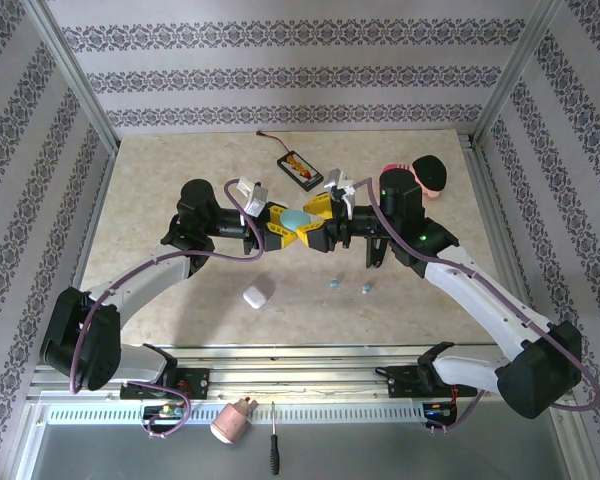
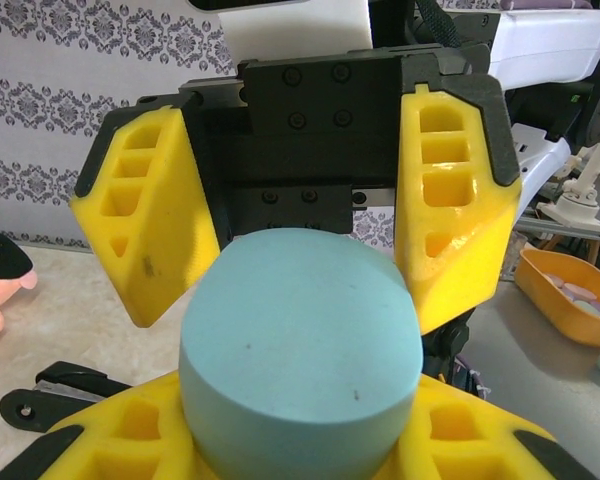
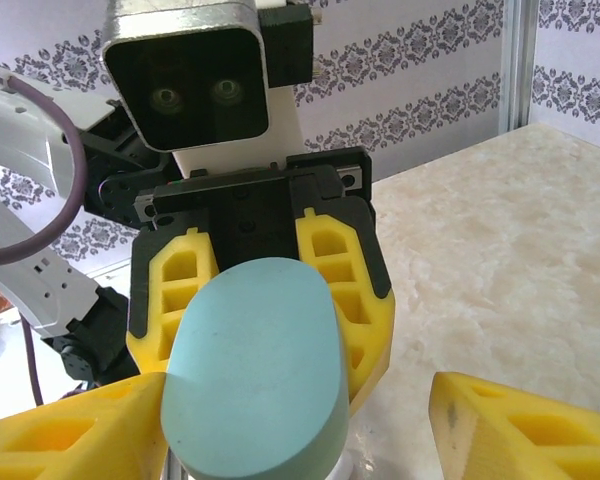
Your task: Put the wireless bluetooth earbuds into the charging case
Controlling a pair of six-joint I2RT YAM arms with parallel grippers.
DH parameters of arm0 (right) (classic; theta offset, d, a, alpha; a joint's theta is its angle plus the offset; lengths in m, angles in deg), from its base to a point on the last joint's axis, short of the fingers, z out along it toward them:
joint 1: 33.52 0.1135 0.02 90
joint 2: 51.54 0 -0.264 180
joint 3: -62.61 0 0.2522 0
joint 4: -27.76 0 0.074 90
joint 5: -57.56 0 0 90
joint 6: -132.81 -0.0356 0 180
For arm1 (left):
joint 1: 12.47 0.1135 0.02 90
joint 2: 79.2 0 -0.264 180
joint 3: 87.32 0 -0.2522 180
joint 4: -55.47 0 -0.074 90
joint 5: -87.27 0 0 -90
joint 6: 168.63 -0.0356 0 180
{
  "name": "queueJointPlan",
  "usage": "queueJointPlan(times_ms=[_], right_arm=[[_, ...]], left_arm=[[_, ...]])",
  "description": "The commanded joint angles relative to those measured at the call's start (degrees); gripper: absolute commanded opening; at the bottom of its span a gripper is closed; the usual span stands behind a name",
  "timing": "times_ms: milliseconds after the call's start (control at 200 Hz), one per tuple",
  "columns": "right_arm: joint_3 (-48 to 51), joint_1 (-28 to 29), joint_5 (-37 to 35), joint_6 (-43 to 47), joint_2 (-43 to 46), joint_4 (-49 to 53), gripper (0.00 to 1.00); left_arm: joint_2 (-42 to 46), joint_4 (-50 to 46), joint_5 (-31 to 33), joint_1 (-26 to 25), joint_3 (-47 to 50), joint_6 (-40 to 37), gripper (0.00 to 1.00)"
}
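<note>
A light-blue pebble-shaped charging case hangs above the table's middle, where both grippers meet. My left gripper is shut on the case, whose smooth face rises from between the yellow fingers. My right gripper faces it, open, one finger standing well clear of the case and the other close beside it. Two light-blue earbuds lie on the table below the right arm.
A white case lies on the table near the left arm. A black tray with orange pieces sits at the back, with a pink and black toy to its right. A screwdriver lies in front of the arm bases.
</note>
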Motion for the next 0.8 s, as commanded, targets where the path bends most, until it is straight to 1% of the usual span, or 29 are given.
queueJointPlan(times_ms=[0,75,320,570,680,794], right_arm=[[-1.2,-1.3,-3.2,-2.2,0.1,-1.6,0.67],[-1.2,-1.7,-3.6,-3.3,0.2,-2.5,0.67],[-0.9,-2.1,-4.5,-5.3,-0.1,-4.0,0.68],[-1.5,-2.6,-7.3,-7.1,-0.4,-4.4,0.68],[-1.8,-2.6,-6.1,-7.2,-0.5,-4.5,0.70],[-1.1,-2.6,-2.8,-7.2,0.3,-6.0,0.76]], left_arm=[[0.9,-0.4,-1.1,0.4,0.4,-2.7,0.33],[0.9,-1.6,-1.0,0.4,0.6,-4.0,0.33],[1.4,-1.7,-1.0,0.5,1.0,-4.6,0.33],[2.1,-2.2,-1.0,0.5,1.6,-5.6,0.33],[2.1,-2.4,-0.7,0.5,1.8,-5.8,0.33],[2.1,-2.4,0.4,0.6,2.2,-6.5,0.33]])
